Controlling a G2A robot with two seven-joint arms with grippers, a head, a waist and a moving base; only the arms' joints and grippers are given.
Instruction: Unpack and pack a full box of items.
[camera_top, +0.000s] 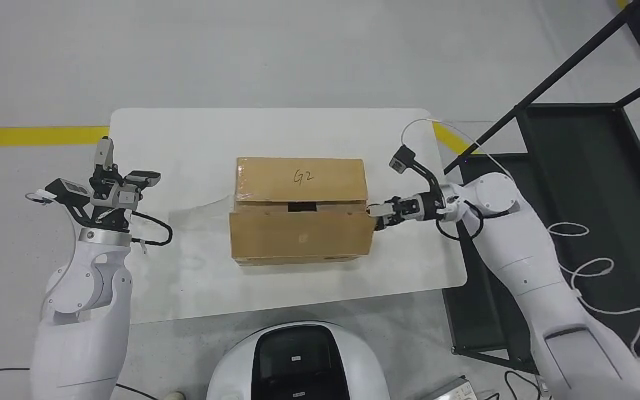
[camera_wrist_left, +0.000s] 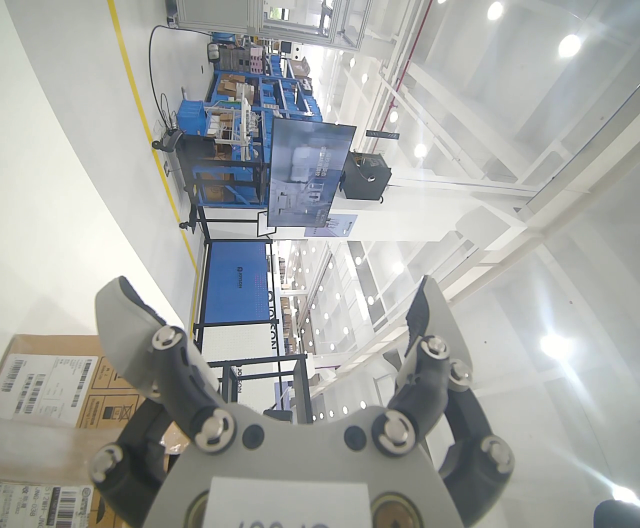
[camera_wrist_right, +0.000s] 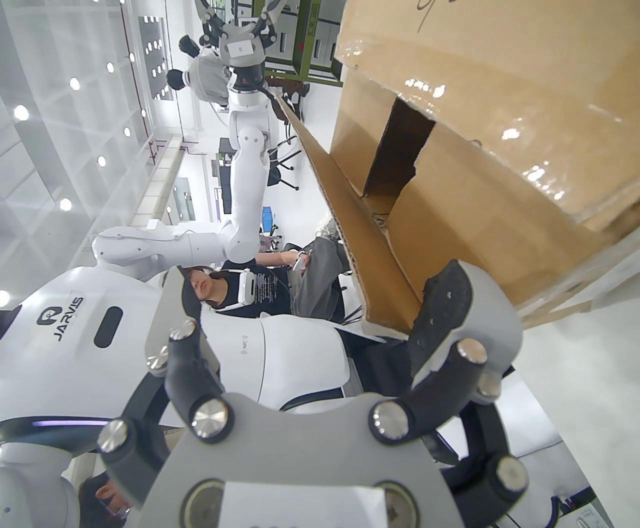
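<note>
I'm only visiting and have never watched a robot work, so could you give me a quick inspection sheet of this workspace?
Surface: white table, with the box at its middle.
Job's things: cardboard box, far top flap down, a dark gap at the centre; near flap partly raised.
Clutter: nothing seen.
Pincers: left pincer open, holding nothing, by the table's left edge; right pincer open at the box's right end, the flap's corner between its fingers.
Cables: black cable looped beside the left arm; white cable arching over the right arm.
Surroundings: yellow floor line; dark metal frame to the table's right.
</note>
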